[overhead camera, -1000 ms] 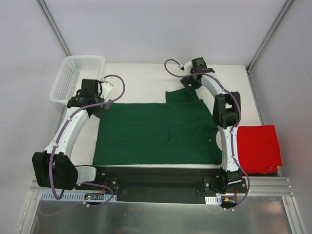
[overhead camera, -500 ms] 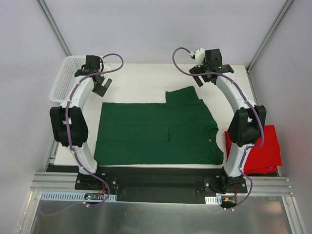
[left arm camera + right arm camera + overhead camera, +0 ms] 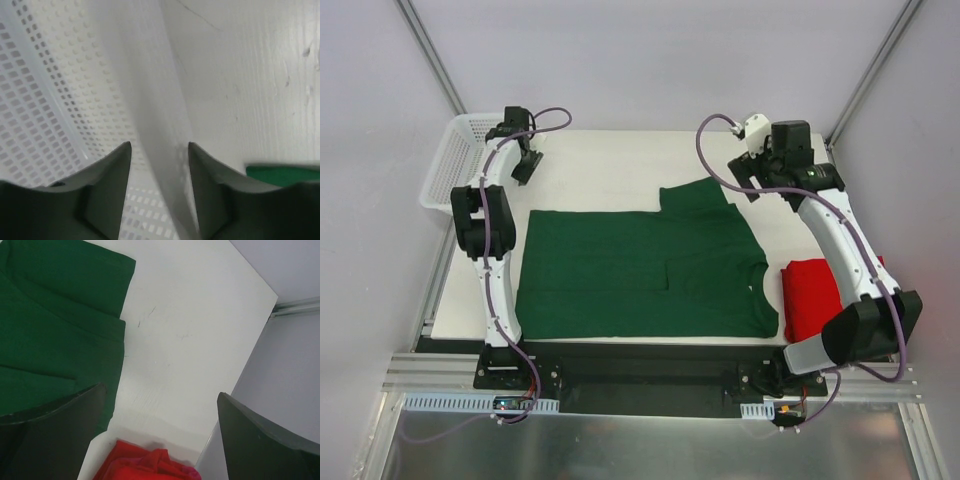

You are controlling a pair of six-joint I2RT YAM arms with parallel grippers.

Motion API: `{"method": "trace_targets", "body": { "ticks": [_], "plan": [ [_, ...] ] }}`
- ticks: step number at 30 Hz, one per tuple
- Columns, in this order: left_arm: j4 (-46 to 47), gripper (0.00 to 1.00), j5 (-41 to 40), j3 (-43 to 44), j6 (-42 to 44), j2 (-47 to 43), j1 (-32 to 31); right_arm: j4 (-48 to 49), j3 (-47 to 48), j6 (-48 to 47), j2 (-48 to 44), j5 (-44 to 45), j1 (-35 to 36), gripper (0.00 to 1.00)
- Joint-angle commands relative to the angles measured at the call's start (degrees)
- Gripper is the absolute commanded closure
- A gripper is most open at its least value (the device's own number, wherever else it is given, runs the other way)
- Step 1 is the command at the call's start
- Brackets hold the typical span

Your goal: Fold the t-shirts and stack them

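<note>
The dark green t-shirt (image 3: pixel 640 270) lies spread flat across the middle of the table, with one sleeve sticking out toward the back. Its edge also shows in the right wrist view (image 3: pixel 55 330), and a corner shows in the left wrist view (image 3: pixel 285 172). The red t-shirt (image 3: pixel 810 300) lies bunched at the right edge (image 3: pixel 140 465), partly hidden by the right arm. My left gripper (image 3: pixel 525 160) (image 3: pixel 160 145) hangs beside the basket at the back left, its jaws partly apart with the basket's rim between them. My right gripper (image 3: pixel 748 178) (image 3: pixel 161 390) hovers at the back right, wide open and empty.
A white mesh basket (image 3: pixel 450 170) (image 3: pixel 45 100) stands at the back left corner, close to the left fingers. Grey walls enclose the table on three sides, and the right wall (image 3: pixel 295 355) is near the right gripper.
The left arm has come down and the right arm has risen, and both have swung to the back corners, left toward the basket, right toward the right wall. The left jaws have narrowed.
</note>
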Motion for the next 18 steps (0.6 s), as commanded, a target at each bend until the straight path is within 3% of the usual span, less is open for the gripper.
{"method": "trace_targets", "body": {
  "ticks": [1, 2, 3, 10, 18],
  "plan": [
    [-3.4, 0.72, 0.7, 4.2, 2.0, 1.9, 0.8, -1.8, -2.3, 1.6, -6.8, -0.9, 0.4, 0.04],
    [-3.5, 0.95, 1.2, 3.8, 2.8, 1.8, 0.8, -1.9, -3.4, 1.9, -7.8, -1.0, 0.4, 0.04],
    [-3.4, 1.0, 1.7, 3.4, 3.6, 1.6, 0.9, -1.9, -3.8, 2.1, -8.3, -1.0, 0.3, 0.04],
    [-3.2, 1.0, 5.1, -4.3, 16.2, -4.5, -0.5, -2.2, -6.4, 3.6, -8.5, -1.2, 0.4, 0.04],
    [0.4, 1.0, 3.3, -19.5, 30.2, -16.2, -2.0, -3.0, -6.7, 3.4, -8.1, -1.7, 0.5, 0.04]
  ]
}}
